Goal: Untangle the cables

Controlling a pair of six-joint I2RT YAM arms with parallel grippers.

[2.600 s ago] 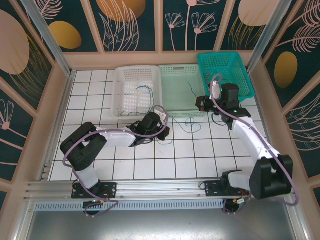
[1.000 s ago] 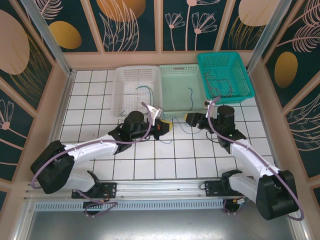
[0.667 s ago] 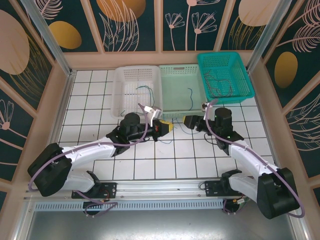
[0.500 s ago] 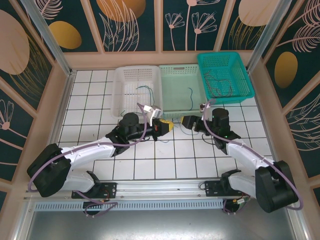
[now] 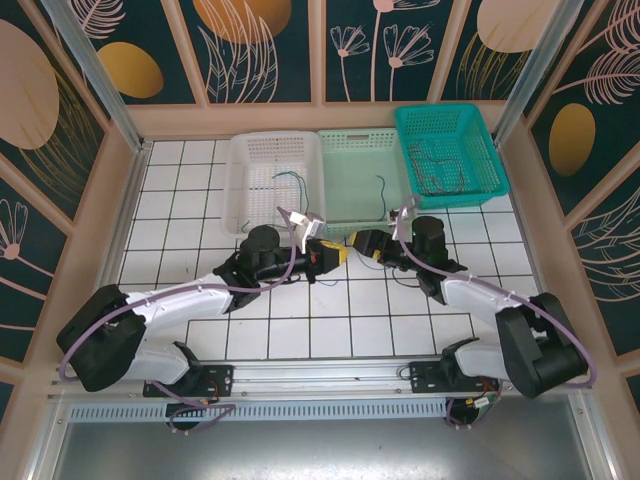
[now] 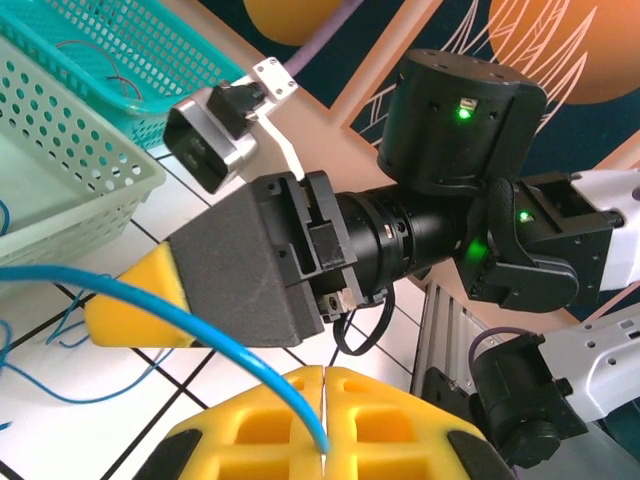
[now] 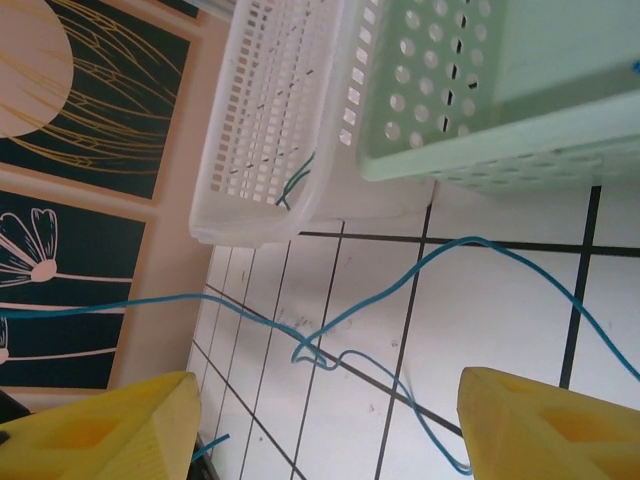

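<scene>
The left gripper (image 5: pixel 334 254) sits just in front of the pale green basket (image 5: pixel 350 165), near its front left corner. Its yellow pads (image 6: pixel 390 420) are pressed together on a blue cable (image 6: pixel 200 323) — in the left wrist view the strand comes out of the seam between them and arcs away to the left. Facing it nose to nose, also just in front of that basket's near rim, is the right gripper (image 5: pixel 357 241), its jaws spread wide and holding nothing. The rest of the blue cable lies in loose loops on the white tiles (image 7: pixel 480 330) in front of the basket, seen between the right gripper's parted fingers.

Other cables are in the baskets: a short blue wire (image 5: pixel 380 187) inside the pale green basket, a green-and-blue wire (image 5: pixel 290 180) in the white basket (image 5: pixel 255 195) to its left, and a bundle of dark and red wires (image 5: pixel 432 165) in the teal basket (image 5: pixel 480 140) to its right.
</scene>
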